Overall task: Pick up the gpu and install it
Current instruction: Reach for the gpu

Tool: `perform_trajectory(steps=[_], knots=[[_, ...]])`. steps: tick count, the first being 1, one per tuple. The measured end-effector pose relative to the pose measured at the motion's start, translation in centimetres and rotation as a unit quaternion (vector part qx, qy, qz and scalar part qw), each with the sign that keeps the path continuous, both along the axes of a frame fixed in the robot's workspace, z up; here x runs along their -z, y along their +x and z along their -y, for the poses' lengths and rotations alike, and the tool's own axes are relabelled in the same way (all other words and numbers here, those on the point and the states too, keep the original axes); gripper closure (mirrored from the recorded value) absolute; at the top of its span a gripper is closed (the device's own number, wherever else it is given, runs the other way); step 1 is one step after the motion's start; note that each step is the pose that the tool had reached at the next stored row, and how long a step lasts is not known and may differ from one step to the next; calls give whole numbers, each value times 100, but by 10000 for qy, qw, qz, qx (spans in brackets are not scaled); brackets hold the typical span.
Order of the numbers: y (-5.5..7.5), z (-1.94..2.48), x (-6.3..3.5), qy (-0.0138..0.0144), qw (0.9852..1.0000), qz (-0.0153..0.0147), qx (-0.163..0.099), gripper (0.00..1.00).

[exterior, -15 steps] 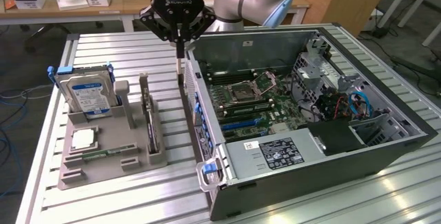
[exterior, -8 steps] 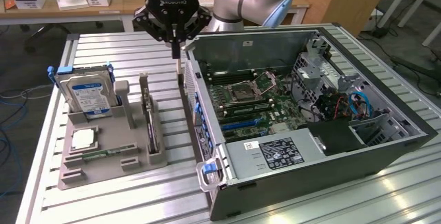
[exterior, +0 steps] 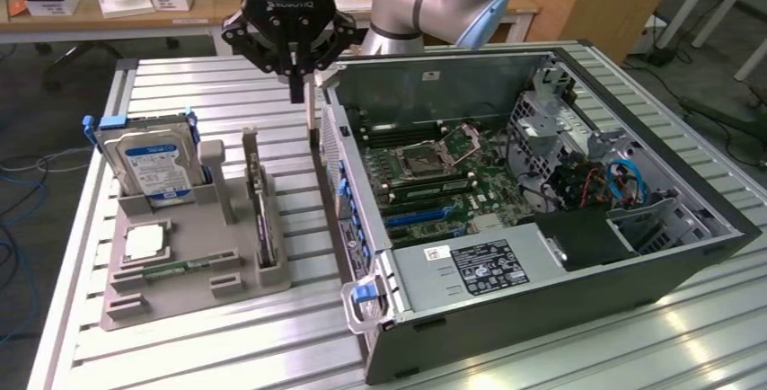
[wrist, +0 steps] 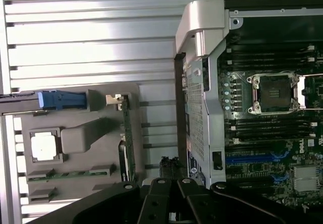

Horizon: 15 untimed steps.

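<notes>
Evidently nothing is being carried yet: the gripper [exterior: 296,93] is hanging empty, fingers together, between holder [exterior: 132,305] and case [exterior: 540,336]. The gpu [exterior: 255,199] is standing on edge in the holder, uninstalled.

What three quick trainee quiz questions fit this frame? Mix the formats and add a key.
1. True or false: the gpu is already seated inside the computer case.
2. The gripper hangs over: A) the motherboard, B) the strip between the tray and the computer case, C) the power supply.
3. Short answer: which blue-labelled part stands upright in the tray near the gpu?

Key
1. False: it stands on edge in the tray.
2. B.
3. The hard drive.
</notes>
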<state>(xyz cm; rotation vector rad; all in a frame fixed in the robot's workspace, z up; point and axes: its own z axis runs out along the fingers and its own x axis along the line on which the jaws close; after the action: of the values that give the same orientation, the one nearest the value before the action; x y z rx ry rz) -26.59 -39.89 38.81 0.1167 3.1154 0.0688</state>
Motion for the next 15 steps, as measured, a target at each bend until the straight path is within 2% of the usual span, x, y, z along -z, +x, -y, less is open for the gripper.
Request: perform_trajectory(steps=[15], knots=[[-167, 0, 6, 0, 10000, -3, 0, 90]])
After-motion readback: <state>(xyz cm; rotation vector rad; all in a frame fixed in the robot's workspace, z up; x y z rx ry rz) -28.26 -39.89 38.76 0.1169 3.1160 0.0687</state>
